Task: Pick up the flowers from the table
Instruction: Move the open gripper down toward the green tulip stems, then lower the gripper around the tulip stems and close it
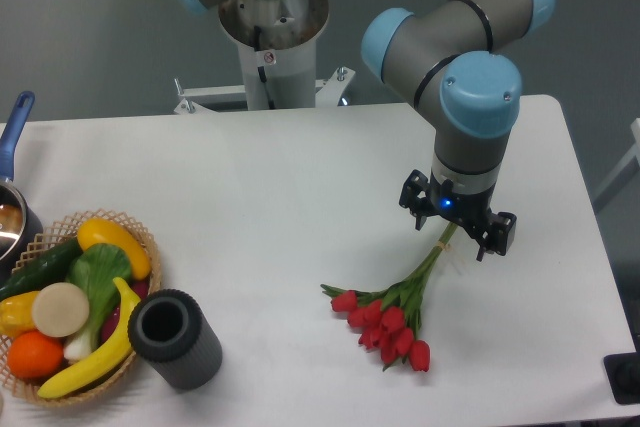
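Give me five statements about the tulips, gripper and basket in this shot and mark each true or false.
1. The flowers lie flat on the table. True.
2. The gripper is over the red blooms. False: it is over the stem ends.
3. The wicker basket sits at the table's left. True.
4. The dark cylinder stands beside the gripper. False: it is next to the basket.
5. The tulips are yellow. False: red.
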`<move>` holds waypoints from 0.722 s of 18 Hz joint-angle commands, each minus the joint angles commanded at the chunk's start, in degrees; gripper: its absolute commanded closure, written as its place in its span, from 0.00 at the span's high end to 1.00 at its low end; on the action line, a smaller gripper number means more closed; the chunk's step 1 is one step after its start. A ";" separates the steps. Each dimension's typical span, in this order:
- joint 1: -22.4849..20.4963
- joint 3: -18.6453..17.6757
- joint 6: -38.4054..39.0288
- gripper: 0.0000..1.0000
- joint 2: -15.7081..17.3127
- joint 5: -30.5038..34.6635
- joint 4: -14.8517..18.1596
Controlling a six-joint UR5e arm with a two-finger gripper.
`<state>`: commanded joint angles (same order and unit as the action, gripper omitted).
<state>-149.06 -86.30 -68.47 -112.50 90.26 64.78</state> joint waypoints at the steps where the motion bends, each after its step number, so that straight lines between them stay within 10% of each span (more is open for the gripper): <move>1: -0.17 -0.79 0.00 1.00 0.00 -0.09 -0.44; 8: 0.44 -10.46 0.62 1.00 0.62 0.00 -15.45; 13: 0.26 -12.75 -1.58 1.00 -0.09 0.53 -16.88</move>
<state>-148.80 -99.05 -70.04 -112.59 90.79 47.90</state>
